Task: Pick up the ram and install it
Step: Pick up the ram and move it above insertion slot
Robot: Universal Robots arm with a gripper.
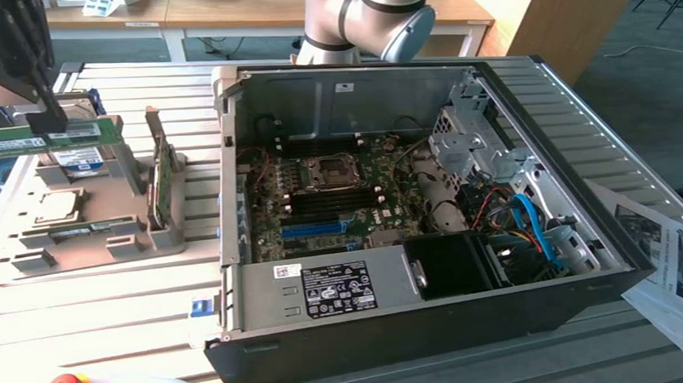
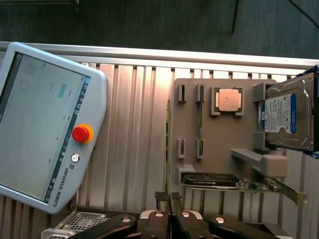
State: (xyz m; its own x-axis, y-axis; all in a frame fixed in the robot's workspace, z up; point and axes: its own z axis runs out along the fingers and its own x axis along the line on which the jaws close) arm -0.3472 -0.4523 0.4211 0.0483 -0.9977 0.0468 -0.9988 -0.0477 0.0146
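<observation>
The ram (image 1: 84,132) is a long thin green stick with a whitish label. It hangs level above the grey parts holder (image 1: 99,238) at the exterior view's far left. My gripper (image 1: 50,123) is shut on it from above, gripping near its middle. In the wrist view the fingertips (image 2: 160,198) sit pressed close together, looking down on the holder (image 2: 219,144). The open computer case (image 1: 567,132) lies to the exterior view's right, with the motherboard (image 1: 330,188) and its black slots (image 1: 319,206) exposed.
The holder carries a CPU (image 1: 58,204), a hard drive (image 1: 79,158) and an upright broader green card (image 1: 160,185). A teach pendant (image 2: 45,124) lies on the slatted table beside the holder. Papers (image 1: 674,265) lie past the case. A blue slot (image 1: 320,229) sits below the black ones.
</observation>
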